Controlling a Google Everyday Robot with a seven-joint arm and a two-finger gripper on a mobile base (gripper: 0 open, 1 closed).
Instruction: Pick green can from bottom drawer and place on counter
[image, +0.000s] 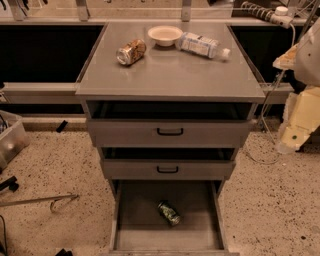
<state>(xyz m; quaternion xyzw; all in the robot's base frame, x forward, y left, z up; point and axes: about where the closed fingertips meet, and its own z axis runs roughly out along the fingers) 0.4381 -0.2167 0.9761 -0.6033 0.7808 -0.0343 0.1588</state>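
The bottom drawer (145, 225) stands pulled out nearest the camera; the green can (169, 212) lies on its side on the drawer floor, a little right of centre, set at a slant and well apart from every wall. Nothing braces it, so a glancing touch would probably send it rolling toward a wall or corner where a grasp is harder; a grip across the slanted body rather than square to it could squeeze it out sideways.

Above it the middle drawer (167, 169) and the top drawer (169, 132) sit partly out; their fronts overhang the back of the bottom drawer, so a careless descent or lift risks striking them.

The gripper (295, 131) hangs at the right edge of the view, beside the cabinet at about top-drawer height, well apart from the can; it is open.

Farther on, the counter (170, 80) carries a tan-orange can (131, 52) on its side, a white bowl (165, 35) and a lying water bottle (202, 46), all toward the back; placing there could knock them, so the bare front looks safer.
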